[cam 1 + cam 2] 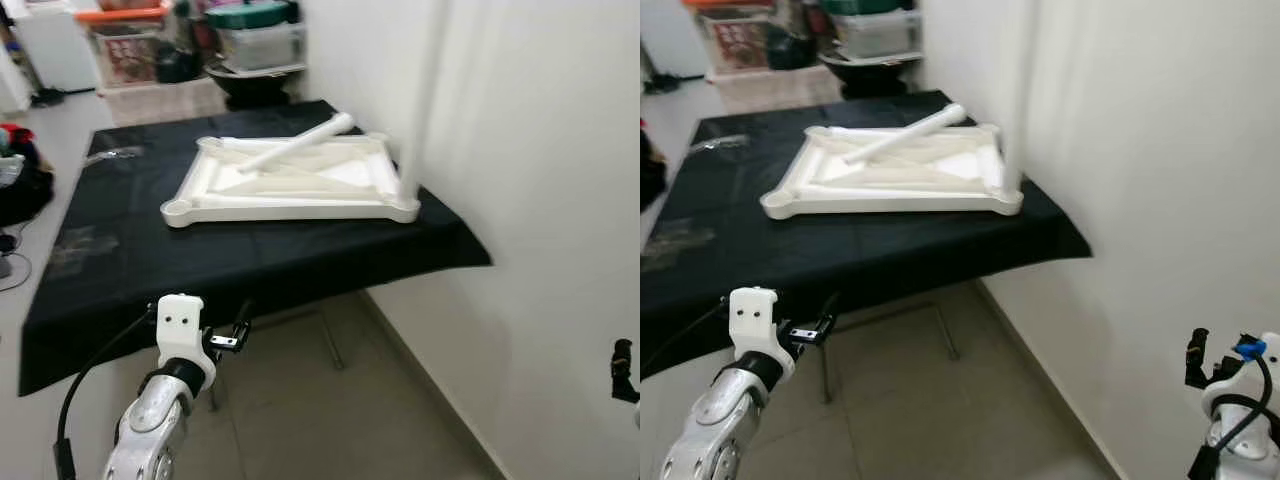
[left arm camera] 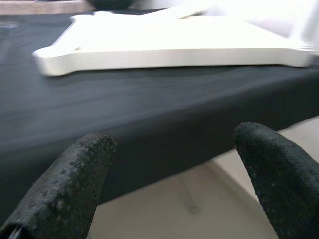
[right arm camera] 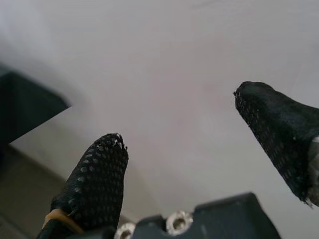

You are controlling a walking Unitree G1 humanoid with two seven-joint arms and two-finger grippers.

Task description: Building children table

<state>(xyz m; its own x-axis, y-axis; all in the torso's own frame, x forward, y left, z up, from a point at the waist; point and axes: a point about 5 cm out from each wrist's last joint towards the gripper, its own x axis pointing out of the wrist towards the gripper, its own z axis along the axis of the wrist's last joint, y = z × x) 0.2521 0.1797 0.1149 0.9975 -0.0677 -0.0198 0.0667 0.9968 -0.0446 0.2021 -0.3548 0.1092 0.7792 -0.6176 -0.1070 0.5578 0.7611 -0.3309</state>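
Observation:
A white plastic table top [image 1: 290, 185] lies upside down on a table covered with black cloth [image 1: 130, 250]. One white leg [image 1: 298, 142] lies loose, slanting across it. Another white leg [image 1: 418, 110] stands upright in the top's near right corner, against the wall. My left gripper [image 2: 174, 144] is open and empty, low in front of the cloth's near edge, pointing at the table top [image 2: 164, 42]. My right gripper [image 3: 182, 114] is open too, held low at the right and facing the white wall.
A white wall [image 1: 540, 150] runs along the table's right side. Storage bins and a shelf [image 1: 250, 40] stand behind the table. Dark clothes [image 1: 15, 170] lie on the floor at the left. Tiled floor [image 1: 330, 410] and thin metal table legs show below the cloth.

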